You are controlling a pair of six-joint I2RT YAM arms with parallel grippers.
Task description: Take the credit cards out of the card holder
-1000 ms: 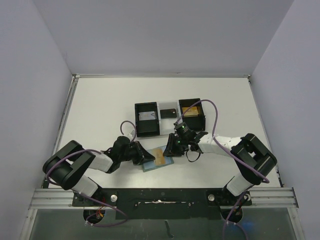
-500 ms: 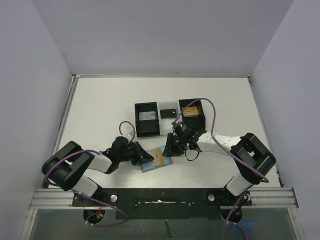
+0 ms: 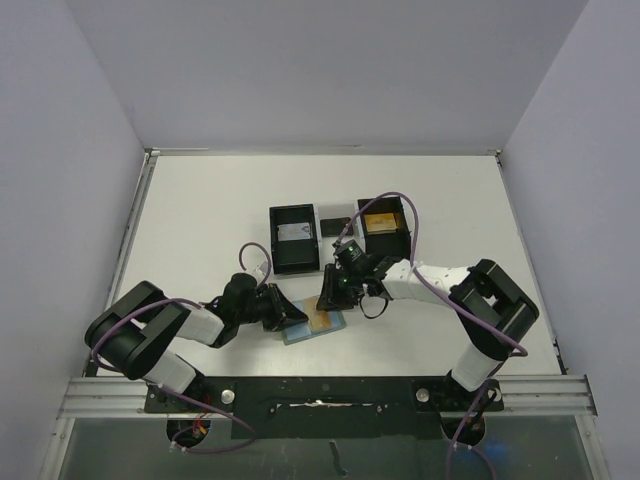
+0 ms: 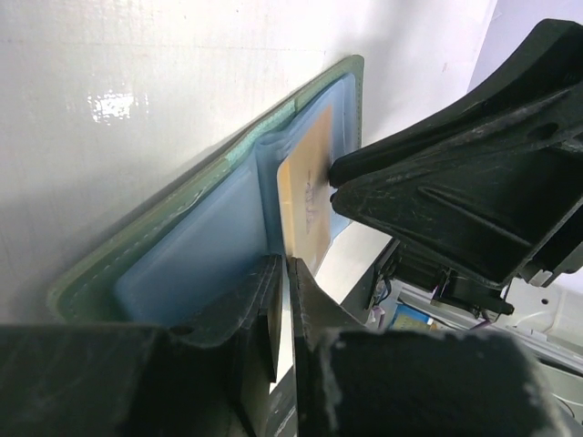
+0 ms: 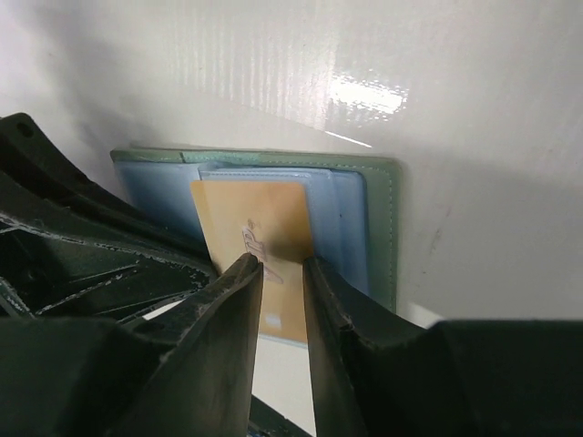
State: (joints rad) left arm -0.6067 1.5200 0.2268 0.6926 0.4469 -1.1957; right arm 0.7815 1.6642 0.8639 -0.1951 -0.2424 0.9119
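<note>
- Sage-green card holder (image 5: 383, 228) lies open on the surface (image 3: 220, 220) near my bases; left pincer (image 4: 285, 266) is nearly closed at its edge, grip unclear. Pin it flat.
- Right pincer (image 5: 282, 264) is narrow, tips over the gold card (image 5: 260, 223), clamp unclear. Draw straight along the pocket.

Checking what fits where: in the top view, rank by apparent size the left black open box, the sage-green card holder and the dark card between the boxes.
1. left black open box
2. sage-green card holder, partly hidden, so less sure
3. dark card, clearly smallest
</note>
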